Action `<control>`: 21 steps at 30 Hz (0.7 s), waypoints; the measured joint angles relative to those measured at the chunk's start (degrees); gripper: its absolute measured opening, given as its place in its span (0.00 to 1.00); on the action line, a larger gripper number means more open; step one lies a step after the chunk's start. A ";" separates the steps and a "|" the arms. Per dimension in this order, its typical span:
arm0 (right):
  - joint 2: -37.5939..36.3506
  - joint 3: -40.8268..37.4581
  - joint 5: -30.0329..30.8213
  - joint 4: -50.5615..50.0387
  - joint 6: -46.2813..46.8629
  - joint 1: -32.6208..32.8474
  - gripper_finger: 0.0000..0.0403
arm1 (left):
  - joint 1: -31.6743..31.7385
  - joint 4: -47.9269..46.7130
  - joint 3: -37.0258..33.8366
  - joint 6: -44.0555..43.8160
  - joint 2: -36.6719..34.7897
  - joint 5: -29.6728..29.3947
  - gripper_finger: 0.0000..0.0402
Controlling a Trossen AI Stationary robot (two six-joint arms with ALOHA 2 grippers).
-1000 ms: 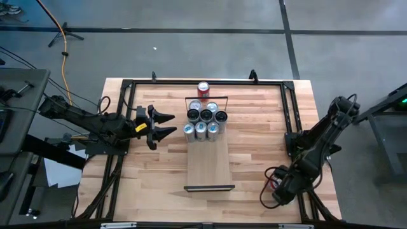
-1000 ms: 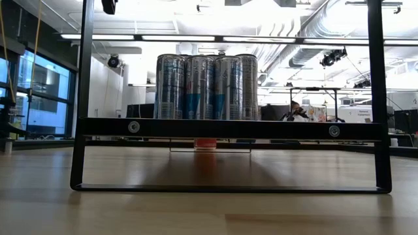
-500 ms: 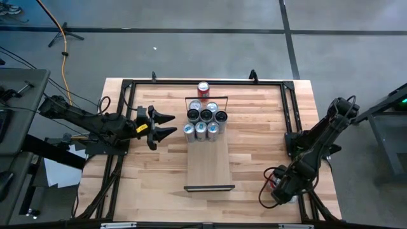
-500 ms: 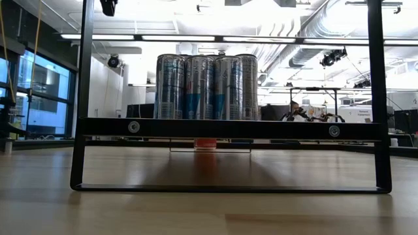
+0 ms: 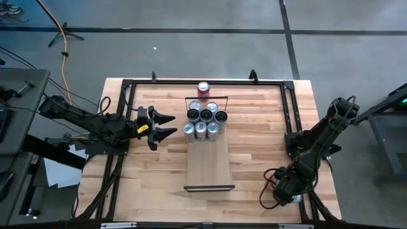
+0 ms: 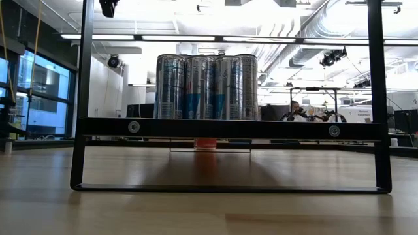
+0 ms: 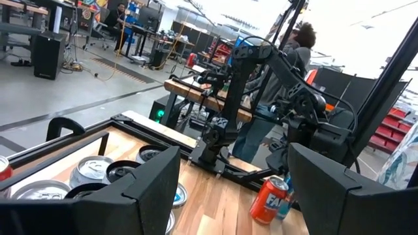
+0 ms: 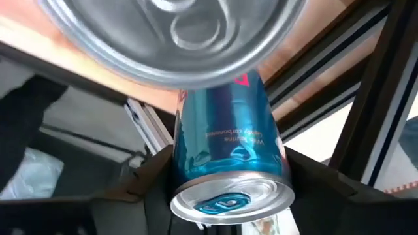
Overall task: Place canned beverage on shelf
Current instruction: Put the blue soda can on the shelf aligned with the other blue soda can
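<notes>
The shelf [image 5: 208, 166] is a pale plank in the middle of the table, with several silver cans [image 5: 205, 121] standing at its far end. In the low view the same cans [image 6: 206, 87] show behind a black rail [image 6: 228, 128]. A red can [image 5: 203, 89] stands on the tabletop just beyond the shelf. At the table's near right corner my right gripper [image 5: 278, 191] is shut on a blue can [image 8: 225, 137], next to an orange can [image 7: 269, 199]. My left gripper [image 5: 173, 124] hangs open, left of the shelf. My right gripper pinches the blue can between its two fingers [image 8: 153, 179]. They lie on opposite sides of the can's wall [image 8: 186, 173], close below its top rim. The fingers come slanting down from above. The can's lower end is hidden behind the other can's silver top [image 8: 170, 32].
A black metal frame [image 5: 289, 121] runs along the table's edges, close beside the right arm. Bare shelf board lies between the can cluster and the near rail [image 5: 208, 187]. People sit at desks [image 6: 297, 112] in the room behind.
</notes>
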 joint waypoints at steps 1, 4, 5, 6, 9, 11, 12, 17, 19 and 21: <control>0.00 0.00 -0.53 0.07 -0.46 0.00 0.55 | 0.00 0.01 0.00 0.02 0.01 0.00 0.61; -0.06 0.02 -2.54 1.68 -2.52 -0.02 0.55 | 0.00 0.29 0.00 0.02 0.00 0.00 0.61; -0.13 0.27 -2.82 2.54 -3.01 -0.02 0.55 | 0.00 0.66 0.00 0.02 0.00 0.00 0.61; -0.14 0.98 -3.26 3.03 -3.65 -0.02 0.55 | 0.00 1.07 0.00 0.04 -0.01 0.00 0.61; -0.24 4.78 -5.53 3.68 -6.72 -0.02 0.55 | -0.01 2.21 0.01 1.56 -0.70 -0.02 0.61; -0.24 8.19 -6.55 3.73 -9.38 -0.02 0.55 | 0.00 2.56 0.08 3.47 -1.12 -0.06 0.61; -0.24 10.16 -7.01 3.82 -10.66 -0.02 0.55 | 0.00 2.32 0.06 4.49 -1.49 -0.09 0.61; -0.31 20.40 -4.00 4.91 -18.08 -2.19 0.55 | -0.01 4.00 0.04 9.46 -3.49 -1.51 0.61; -0.31 24.79 1.72 4.80 -23.26 -4.25 0.55 | 0.00 5.59 0.04 11.24 -3.85 -3.11 0.61; -0.33 29.26 10.06 3.48 -29.61 -6.82 0.55 | 0.00 6.56 0.04 13.16 -4.19 -4.69 0.61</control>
